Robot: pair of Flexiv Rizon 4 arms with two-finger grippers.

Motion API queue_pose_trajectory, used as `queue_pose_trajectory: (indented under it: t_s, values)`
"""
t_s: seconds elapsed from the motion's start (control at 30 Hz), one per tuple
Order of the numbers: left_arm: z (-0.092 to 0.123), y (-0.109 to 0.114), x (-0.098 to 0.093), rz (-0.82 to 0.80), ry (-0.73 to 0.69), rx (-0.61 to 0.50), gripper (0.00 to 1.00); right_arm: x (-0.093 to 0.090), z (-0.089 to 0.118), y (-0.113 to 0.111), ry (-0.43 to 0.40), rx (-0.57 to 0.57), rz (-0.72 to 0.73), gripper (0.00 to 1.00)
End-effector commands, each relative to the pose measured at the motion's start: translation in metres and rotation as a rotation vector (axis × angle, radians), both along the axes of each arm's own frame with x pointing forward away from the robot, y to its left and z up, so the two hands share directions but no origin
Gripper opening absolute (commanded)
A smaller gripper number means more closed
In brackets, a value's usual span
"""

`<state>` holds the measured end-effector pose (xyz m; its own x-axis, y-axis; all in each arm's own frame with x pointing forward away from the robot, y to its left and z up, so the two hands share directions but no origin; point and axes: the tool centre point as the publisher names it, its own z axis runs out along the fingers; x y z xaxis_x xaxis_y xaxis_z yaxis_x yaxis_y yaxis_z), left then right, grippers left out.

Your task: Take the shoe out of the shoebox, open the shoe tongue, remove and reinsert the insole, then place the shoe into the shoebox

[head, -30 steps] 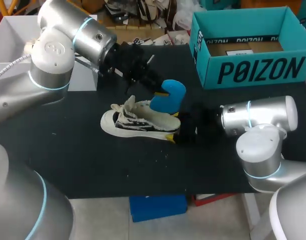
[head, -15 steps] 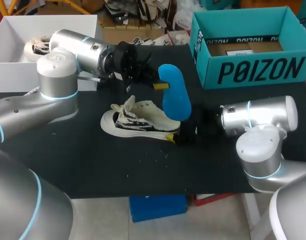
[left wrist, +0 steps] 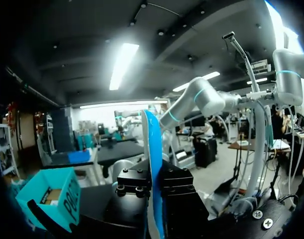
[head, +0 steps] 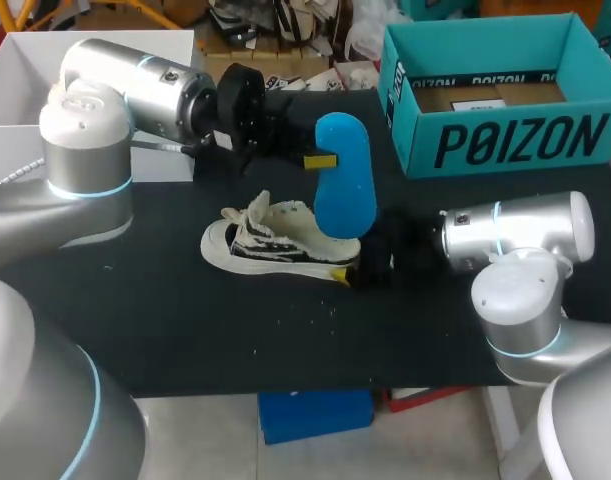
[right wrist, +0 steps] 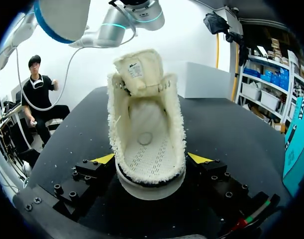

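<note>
The left tool (head: 320, 160) pinches the blue insole (head: 347, 195) upright (edge-on in its own wrist view) over the shoe (head: 270, 240). The shoe lies on the black surface (head: 185, 330), with its heel clamped by the right tool (right wrist: 151, 159). The shoebox (head: 505, 145) stands at the shoe's 1 o'clock.
</note>
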<state>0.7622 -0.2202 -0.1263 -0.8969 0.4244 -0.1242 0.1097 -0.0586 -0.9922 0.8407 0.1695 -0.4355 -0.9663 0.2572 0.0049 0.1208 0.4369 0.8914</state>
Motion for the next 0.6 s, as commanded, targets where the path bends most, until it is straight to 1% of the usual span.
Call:
queue_pose_trajectory:
  t_s: [0.03,0.27,0.3,0.33,0.37,0.5,0.6]
  values:
    - [0.0,0.002,-0.007,0.145,0.005,-0.012,0.0,0.001,-0.001,0.001,0.002,-0.003,-0.001,0.0]
    - [0.0,0.002,-0.007,0.145,0.005,-0.012,0.0,0.001,-0.001,0.001,0.002,-0.003,-0.001,0.0]
    - [0.0,-0.003,-0.007,0.145,0.003,0.024,0.0,0.001,-0.001,0.001,0.002,-0.003,-0.001,0.0]
    - [0.003,-0.004,-0.007,0.126,0.014,0.01,0.0,0.001,-0.001,0.001,0.002,-0.003,-0.001,0.0]
    - [0.008,-0.003,-0.007,0.104,0.042,-0.022,0.0,0.001,-0.001,0.001,0.002,-0.003,-0.001,0.0]
    - [0.021,-0.003,-0.001,0.087,0.119,-0.018,0.0,0.001,-0.001,0.001,0.002,-0.003,-0.001,0.0]
    - [0.024,-0.005,0.003,0.085,0.246,0.018,0.0,0.001,-0.001,0.001,0.002,-0.003,-0.001,0.0]
